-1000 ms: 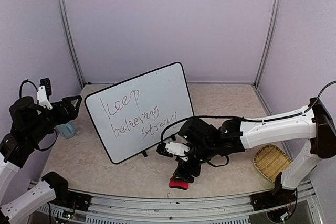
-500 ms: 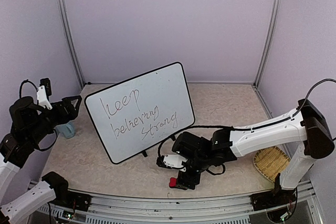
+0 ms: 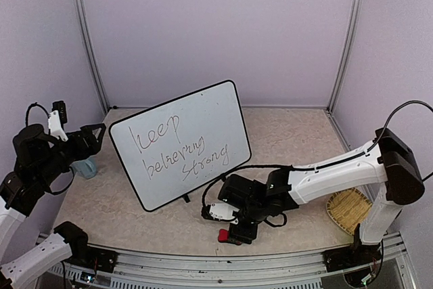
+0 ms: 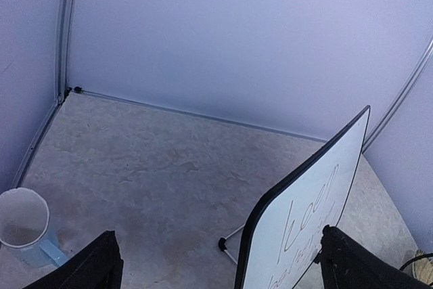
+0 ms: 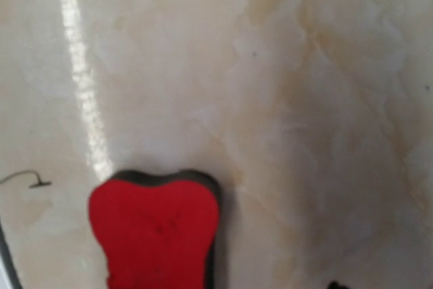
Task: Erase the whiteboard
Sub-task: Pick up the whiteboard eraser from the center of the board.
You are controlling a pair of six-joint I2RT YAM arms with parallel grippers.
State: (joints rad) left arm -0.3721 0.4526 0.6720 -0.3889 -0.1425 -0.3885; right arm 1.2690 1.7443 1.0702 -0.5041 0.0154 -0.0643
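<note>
Overhead view, lower centre: the right gripper (image 3: 235, 233) points down at the tabletop (image 3: 298, 133), right over a red eraser (image 3: 222, 235). Its black housing hides the jaws from above, but they stand apart. In the right wrist view a small black fingertip pokes in at the bottom edge, right of centre and well off the midline. There the eraser (image 5: 155, 231) fills the lower left as a smooth red pad with a rounded, two-lobed top edge and a thin dark rim, lying flat on glossy, beige, marbled tabletop (image 5: 304, 99).

Up and left of the eraser, in the centre left of the overhead frame, the whiteboard (image 3: 179, 143) stands propped and leaning back. It is a flat white rectangle with a thin black frame and rounded corners, bearing the dark red handwriting (image 3: 183, 153) "keep believing strong". The left wrist view shows the whiteboard (image 4: 304, 221) edge-on at lower right, with a small black foot (image 4: 222, 242) on a thin wire leg.

At far left the left gripper (image 3: 95, 137) hangs in the air, with its matte black fingers (image 4: 95, 269) spread wide on nothing. A translucent pale-blue cup (image 3: 84, 166) stands beneath it. A round woven basket (image 3: 348, 208) lies at lower right.
</note>
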